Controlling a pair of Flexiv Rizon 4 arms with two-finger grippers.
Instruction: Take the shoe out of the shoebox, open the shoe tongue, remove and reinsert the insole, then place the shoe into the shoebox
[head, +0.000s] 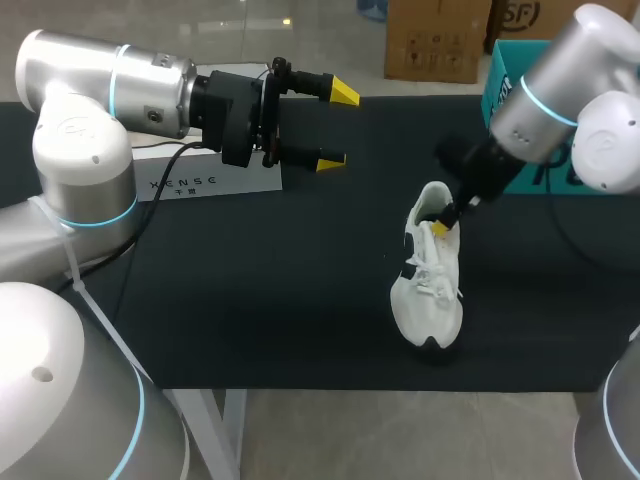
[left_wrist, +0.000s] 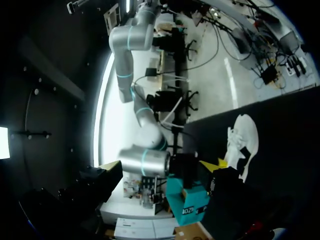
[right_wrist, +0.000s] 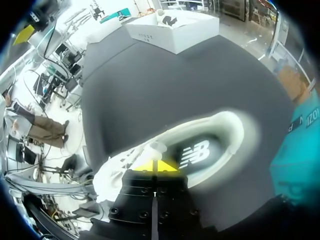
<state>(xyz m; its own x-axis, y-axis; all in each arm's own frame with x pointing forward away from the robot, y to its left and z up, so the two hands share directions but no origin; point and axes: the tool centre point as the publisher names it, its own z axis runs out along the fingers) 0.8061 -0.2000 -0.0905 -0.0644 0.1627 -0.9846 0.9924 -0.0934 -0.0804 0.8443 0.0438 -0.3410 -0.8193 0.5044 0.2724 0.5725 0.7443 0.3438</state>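
A white shoe (head: 430, 285) lies on the black table (head: 250, 300), toe toward the front edge. My right gripper (head: 441, 226) is shut, with its yellow tips down at the shoe's opening, right by the tongue. In the right wrist view the gripper (right_wrist: 156, 167) has its closed tips against the tongue (right_wrist: 154, 148), with the dark insole (right_wrist: 200, 152) just beside them; I cannot tell whether they pinch anything. My left gripper (head: 338, 127) hangs open and empty above the table's back left. The left wrist view shows the shoe (left_wrist: 243, 140) far ahead.
The teal shoebox (head: 503, 82) stands at the back right, behind my right arm, and shows as the teal shoebox (left_wrist: 186, 200) in the left wrist view. A white box (head: 215, 178) sits at the back left under my left arm.
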